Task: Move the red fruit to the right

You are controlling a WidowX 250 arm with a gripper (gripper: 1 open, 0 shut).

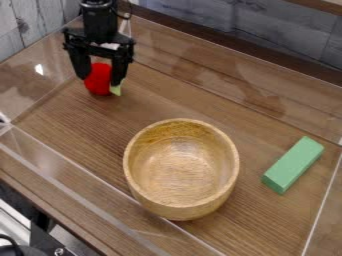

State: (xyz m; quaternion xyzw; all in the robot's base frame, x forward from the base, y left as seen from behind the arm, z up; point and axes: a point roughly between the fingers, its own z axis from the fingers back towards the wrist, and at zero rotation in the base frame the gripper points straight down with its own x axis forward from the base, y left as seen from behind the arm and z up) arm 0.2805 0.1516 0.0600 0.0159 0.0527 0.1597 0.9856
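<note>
- Black fingers (83, 72) of the gripper (100, 73) point straight down and stand spread wide, one on each side of the red fruit (98, 80); they are not clamped on it.
- Whether either finger touches the fruit cannot be told.
- Red fruit rests on the table (201, 90) near its far left corner, with its pale green cap showing at the lower right beside one finger.
- Wooden bowl (182, 166) sits upright toward the near edge, about midway across, well apart from the fruit.
- Green block (293, 164) lies close to the right edge, beside the bowl and apart from it.
</note>
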